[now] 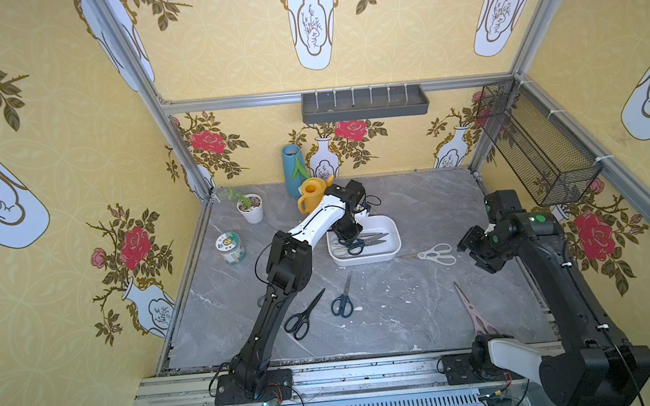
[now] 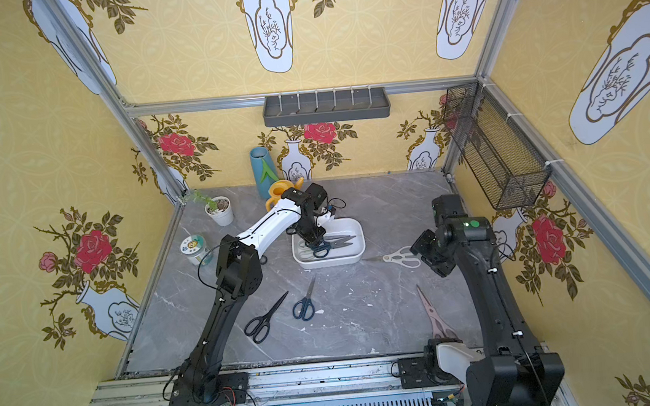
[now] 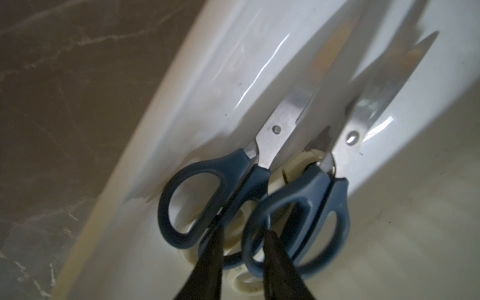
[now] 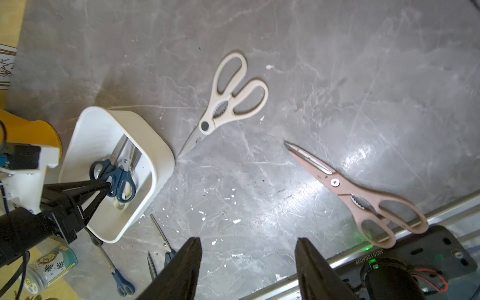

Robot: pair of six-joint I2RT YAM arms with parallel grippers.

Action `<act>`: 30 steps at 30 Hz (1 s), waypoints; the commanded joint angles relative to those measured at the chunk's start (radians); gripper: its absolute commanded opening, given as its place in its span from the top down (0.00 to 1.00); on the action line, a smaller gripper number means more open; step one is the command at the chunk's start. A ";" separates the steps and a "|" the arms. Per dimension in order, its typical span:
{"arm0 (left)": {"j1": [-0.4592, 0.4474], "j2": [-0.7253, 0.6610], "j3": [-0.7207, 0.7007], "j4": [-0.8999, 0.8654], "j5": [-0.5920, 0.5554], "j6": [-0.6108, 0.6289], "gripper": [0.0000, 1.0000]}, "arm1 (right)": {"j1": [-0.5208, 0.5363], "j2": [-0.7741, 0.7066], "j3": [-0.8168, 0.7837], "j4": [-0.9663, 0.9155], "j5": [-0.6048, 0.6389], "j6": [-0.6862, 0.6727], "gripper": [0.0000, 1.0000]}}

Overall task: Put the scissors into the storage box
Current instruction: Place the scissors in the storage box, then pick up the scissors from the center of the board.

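Scissors [image 1: 362, 241] lie lengthwise in storage box [image 1: 394, 246]

Scissors-strewn grey marble tabletop [image 1: 424, 323]

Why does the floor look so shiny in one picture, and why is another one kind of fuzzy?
In the right wrist view, light glares off the grey table beside the pinkish scissors. In the left wrist view, the blue-handled scissors and white storage box sit very close, so the blades and the box wall smear soft, with bright streaks on the plastic.
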 commanded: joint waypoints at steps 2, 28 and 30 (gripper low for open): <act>-0.001 -0.039 0.008 0.006 -0.002 -0.020 0.38 | 0.032 -0.012 -0.080 0.090 -0.169 -0.015 0.38; 0.535 -1.133 -1.183 0.187 0.320 -0.304 0.43 | 1.096 0.795 0.178 0.427 0.114 0.374 0.62; 0.535 -1.141 -1.203 0.232 0.333 -0.328 0.43 | 1.111 0.835 0.210 0.429 0.109 0.390 0.63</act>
